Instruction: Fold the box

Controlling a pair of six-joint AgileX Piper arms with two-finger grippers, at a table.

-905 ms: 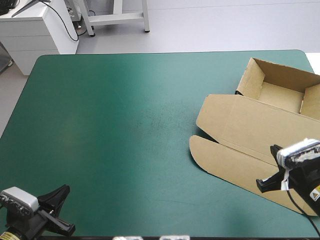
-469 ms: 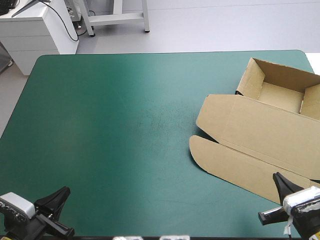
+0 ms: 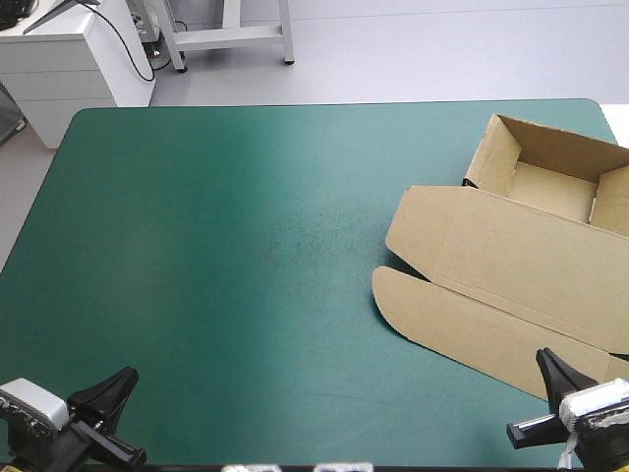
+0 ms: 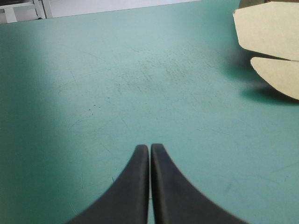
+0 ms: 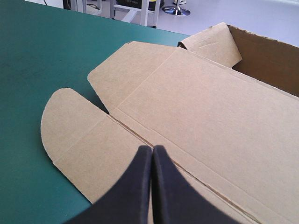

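Brown cardboard box [image 3: 511, 265] lay as open tray, lid flat, on teal-green counter [image 3: 216, 256], right side | left gripper [image 4: 149, 147] fingers met, empty | right gripper [image 5: 152, 148] fingers met, empty, at lid's near edge

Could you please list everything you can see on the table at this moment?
box: one, brown, on the table's right side; open tray at the far right, lid lying flat toward the near edge.
table: one, teal-green cover, filling most of the high view.
left gripper: one, black, shut, at the near left corner, apart from the box.
right gripper: one, black, shut, at the near right corner, pointing across the flat lid.
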